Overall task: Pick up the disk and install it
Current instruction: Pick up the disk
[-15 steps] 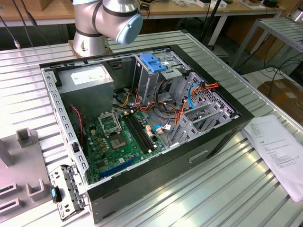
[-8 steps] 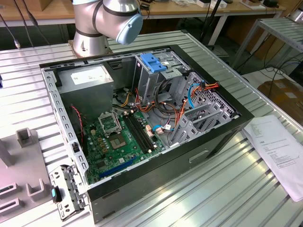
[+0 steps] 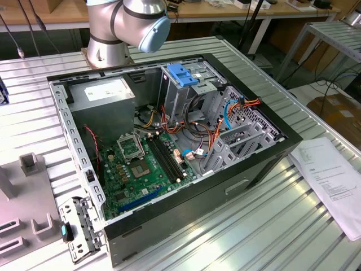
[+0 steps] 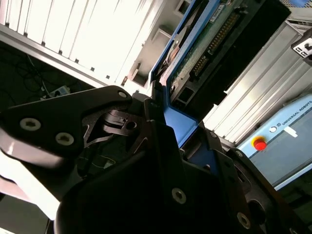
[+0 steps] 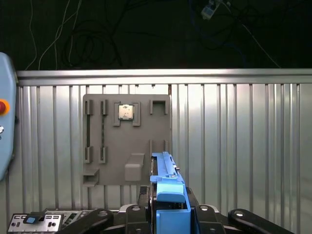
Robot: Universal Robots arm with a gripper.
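In the exterior view the open computer case (image 3: 225, 189) holds a motherboard (image 3: 144, 166), then a drive cage (image 3: 180, 96). In the second wrist view the fingers (image 4: 148, 112) clench the disk (image 4: 195, 53), its long axis pointing away from the gripper (image 4: 178, 124).

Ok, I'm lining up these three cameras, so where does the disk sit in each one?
Second wrist view: the disk juts out from the gripper, which clamps its blue rail.
First wrist view: the disk is edge-on, against the edge of the grey parts tray.
Exterior view: the arm rises out of frame behind the open computer case.
Shared landmark: the ribbed metal table.
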